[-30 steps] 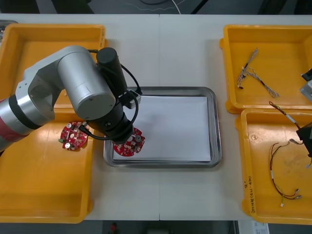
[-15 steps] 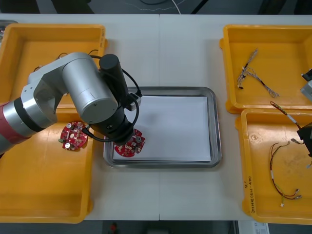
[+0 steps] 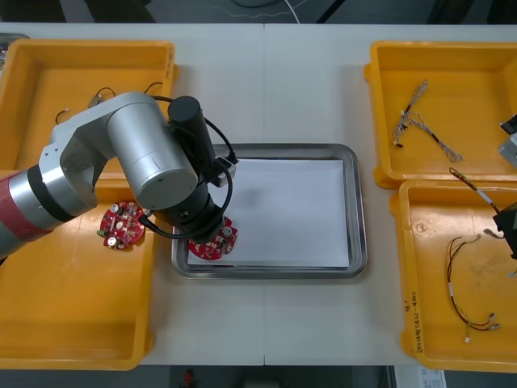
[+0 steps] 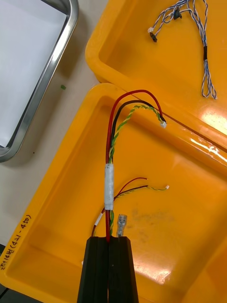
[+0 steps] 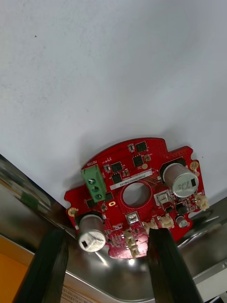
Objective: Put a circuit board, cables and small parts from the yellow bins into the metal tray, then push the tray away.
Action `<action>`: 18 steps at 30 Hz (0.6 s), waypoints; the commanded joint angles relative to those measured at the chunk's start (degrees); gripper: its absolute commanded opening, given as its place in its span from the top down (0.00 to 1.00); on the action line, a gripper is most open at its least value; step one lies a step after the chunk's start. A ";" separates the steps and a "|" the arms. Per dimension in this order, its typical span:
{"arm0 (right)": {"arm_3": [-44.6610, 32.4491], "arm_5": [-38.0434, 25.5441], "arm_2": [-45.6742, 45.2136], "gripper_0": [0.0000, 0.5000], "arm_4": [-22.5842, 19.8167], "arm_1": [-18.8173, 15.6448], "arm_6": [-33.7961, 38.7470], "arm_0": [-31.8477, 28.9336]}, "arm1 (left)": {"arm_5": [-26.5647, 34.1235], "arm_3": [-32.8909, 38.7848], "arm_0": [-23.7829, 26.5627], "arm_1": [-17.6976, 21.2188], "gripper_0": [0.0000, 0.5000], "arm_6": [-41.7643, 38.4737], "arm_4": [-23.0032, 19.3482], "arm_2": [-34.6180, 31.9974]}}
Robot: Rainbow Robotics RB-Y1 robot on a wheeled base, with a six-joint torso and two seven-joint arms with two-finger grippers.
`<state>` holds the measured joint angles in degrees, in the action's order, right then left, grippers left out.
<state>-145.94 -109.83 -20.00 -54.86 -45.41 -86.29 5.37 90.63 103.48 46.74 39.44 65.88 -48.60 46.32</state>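
Note:
A round red circuit board [image 3: 213, 244] [image 5: 137, 199] lies flat in the near left corner of the metal tray [image 3: 356, 202] [image 5: 28, 189], on its white inside. My left gripper [image 3: 203, 233] [image 5: 106, 265] hangs just above the board, open, one finger at each side of the board's near edge. A second board [image 3: 122, 225] rests in the near left yellow bin [image 3: 73, 323]. At the right edge, over the near right bin [image 3: 436, 339], my right gripper [image 3: 506, 230] [image 4: 111, 240] is shut on a red and yellow cable [image 3: 472, 192] [image 4: 110, 180] that rises above the bin's rim.
Blue and white cables [image 3: 420, 121] [image 4: 189, 19] lie in the far right bin [image 3: 380, 81]. Another thin cable [image 3: 464, 283] [image 4: 142, 184] lies on the near right bin's floor. Black cables [image 3: 101, 95] sit in the far left bin.
My left gripper's fingers have opened and let go of the circuit board, which now rests in the tray's corner. The left arm shifted slightly. The right arm has not moved.

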 commanded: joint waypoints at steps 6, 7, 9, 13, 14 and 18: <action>-0.13 -0.17 0.67 1.00 -2.45 -2.05 -3.27 3.07 | -0.46 0.93 2.30 -1.12 0.00 -6.47 -0.09 -1.23; -0.22 -0.17 0.76 1.00 -2.98 -2.05 -3.27 3.42 | -0.37 1.11 2.30 -1.04 0.00 -6.47 -0.18 -1.67; -0.13 -0.17 1.02 1.00 -5.17 -1.97 -3.53 5.35 | 0.25 1.81 2.30 -1.30 0.00 -6.82 -0.53 -3.51; -0.13 -0.17 2.69 1.00 -7.28 -1.97 -3.80 8.16 | 2.27 3.39 2.30 -1.74 0.00 -7.53 -0.62 -6.94; -0.22 -0.17 3.83 1.00 -7.46 -2.05 -3.89 9.04 | 3.32 3.83 2.30 -1.83 0.00 -7.61 -0.62 -8.35; -0.13 -0.17 9.02 1.00 -7.63 -2.05 -3.80 12.82 | 6.93 5.33 2.30 -1.91 0.00 -7.44 -0.97 -12.22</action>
<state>-145.92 -109.84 -15.90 -61.90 -45.41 -89.19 13.98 95.29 105.84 46.80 38.63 63.48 -48.88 38.17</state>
